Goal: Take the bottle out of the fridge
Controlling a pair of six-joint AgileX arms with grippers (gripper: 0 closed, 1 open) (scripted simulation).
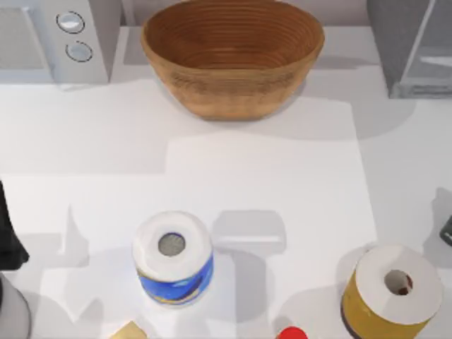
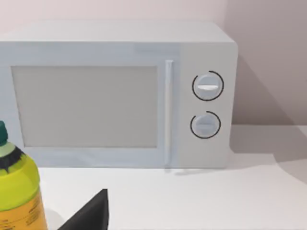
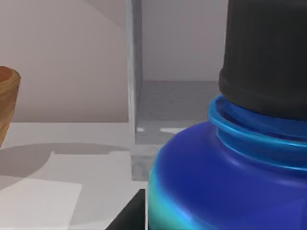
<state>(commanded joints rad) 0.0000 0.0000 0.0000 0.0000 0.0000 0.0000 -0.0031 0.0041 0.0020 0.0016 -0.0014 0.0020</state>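
The bottle, blue with a black screw cap, looms very close in the right wrist view, with one black finger of my right gripper beside its body. The bottle is outside the fridge, whose open grey compartment stands behind it. From above, the fridge is at the back right with its pale glassy door swung open, and there is a dark shape at the right edge, in front of the fridge. My left arm stays parked at the left edge.
A wicker basket stands at the back centre, and a light grey appliance with two knobs at the back left. A white-topped container with a blue label and a white-topped yellow one stand near the front. A yellow-green bottle is by the left arm.
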